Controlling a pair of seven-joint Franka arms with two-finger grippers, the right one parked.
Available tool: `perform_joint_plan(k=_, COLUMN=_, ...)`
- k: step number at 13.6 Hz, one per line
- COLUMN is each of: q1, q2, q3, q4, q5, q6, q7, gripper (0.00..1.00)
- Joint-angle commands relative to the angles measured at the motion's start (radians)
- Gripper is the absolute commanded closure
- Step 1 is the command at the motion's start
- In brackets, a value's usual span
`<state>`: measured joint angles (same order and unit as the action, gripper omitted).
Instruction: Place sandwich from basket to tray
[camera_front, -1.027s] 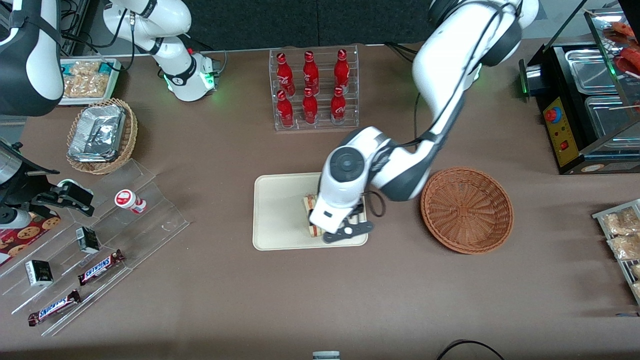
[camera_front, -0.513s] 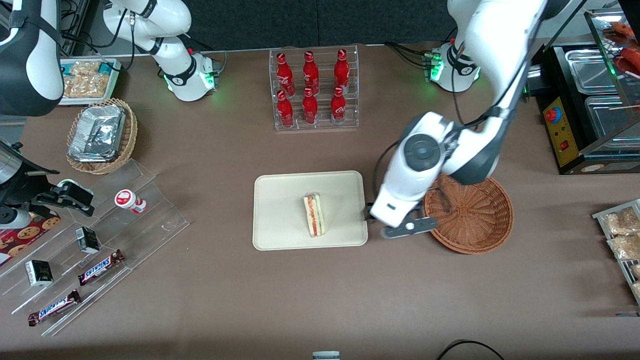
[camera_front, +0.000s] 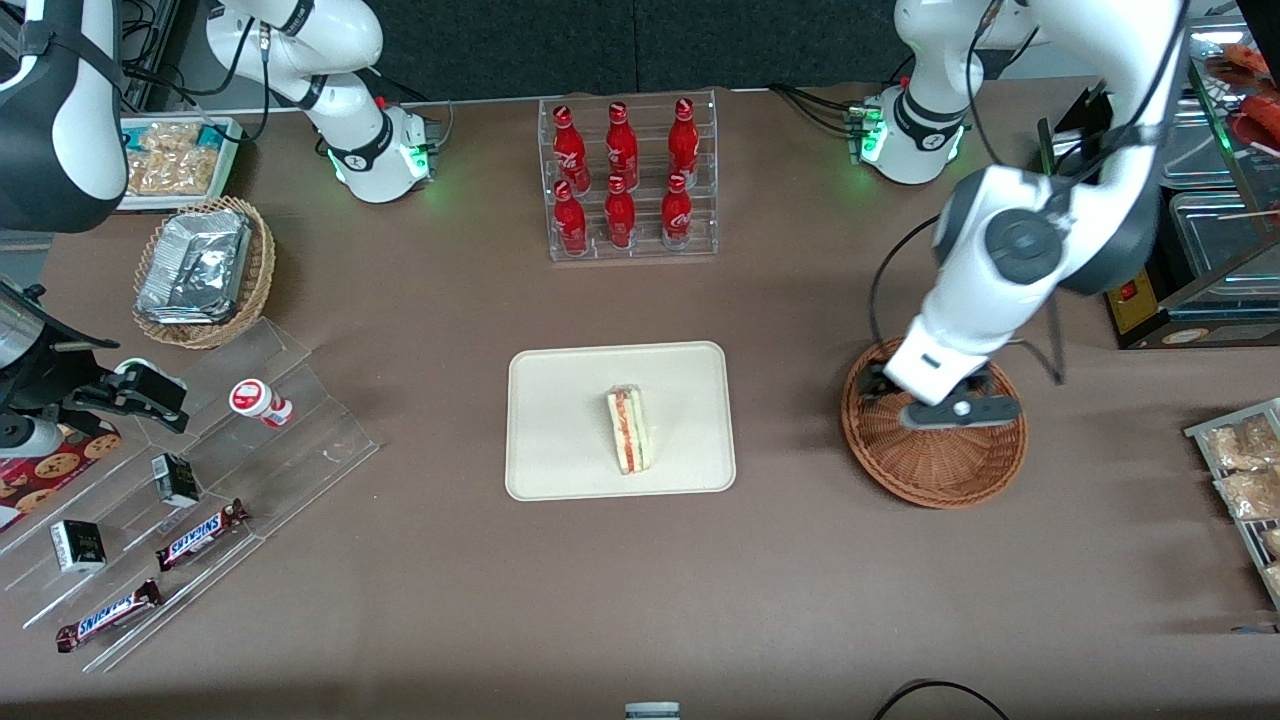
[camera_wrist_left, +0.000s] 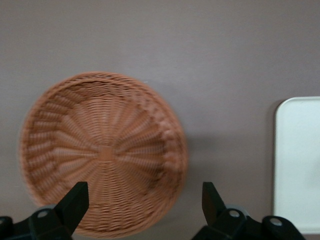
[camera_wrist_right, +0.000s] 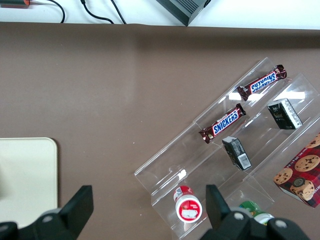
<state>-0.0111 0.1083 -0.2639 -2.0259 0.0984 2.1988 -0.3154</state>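
The sandwich (camera_front: 628, 432), a pale wedge with a red and green edge, lies on the cream tray (camera_front: 560, 420), near its middle. The reddish-brown woven basket (camera_front: 935, 465) sits beside the tray, toward the working arm's end of the table, with nothing in it. My left gripper (camera_front: 935, 395) hangs above the basket, well apart from the sandwich. In the left wrist view the gripper (camera_wrist_left: 142, 205) is open, its black fingers (camera_wrist_left: 75, 200) spread wide with nothing between them, over the basket (camera_wrist_left: 100, 155) rim and bare table, with the tray's edge (camera_wrist_left: 300, 165) beside it.
A clear rack of red bottles (camera_front: 628, 180) stands farther from the front camera than the tray. A black machine (camera_front: 1150, 240) and snack packs (camera_front: 1245, 470) flank the basket. A tan basket of foil trays (camera_front: 205, 270) and an acrylic snack display (camera_front: 200, 480) lie toward the parked arm's end.
The gripper let go of the sandwich on the tray, then swung away sideways and now hangs over the basket. The sandwich stays put on the tray.
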Motion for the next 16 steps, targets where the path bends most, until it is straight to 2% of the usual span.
perform_joint_plan(k=1, q1=0.054, q2=-0.117, q3=-0.005, q4=-0.071, q5=-0.025, q6=-0.043, q7=0.110, gripper=0.00)
perform_joint_plan(k=4, q1=0.097, q2=-0.183, q3=-0.001, q4=-0.008, q5=-0.029, q6=-0.176, q7=0.200, gripper=0.00)
perform_joint_plan(k=8, q1=0.112, q2=-0.151, q3=0.006, q4=0.247, q5=-0.029, q6=-0.424, q7=0.208, gripper=0.00)
perform_joint_plan(k=12, q1=0.111, q2=-0.099, q3=0.005, q4=0.418, q5=-0.028, q6=-0.531, q7=0.202, gripper=0.00)
perform_joint_plan(k=16, q1=0.111, q2=-0.047, q3=0.005, q4=0.529, q5=-0.023, q6=-0.606, q7=0.203, gripper=0.00)
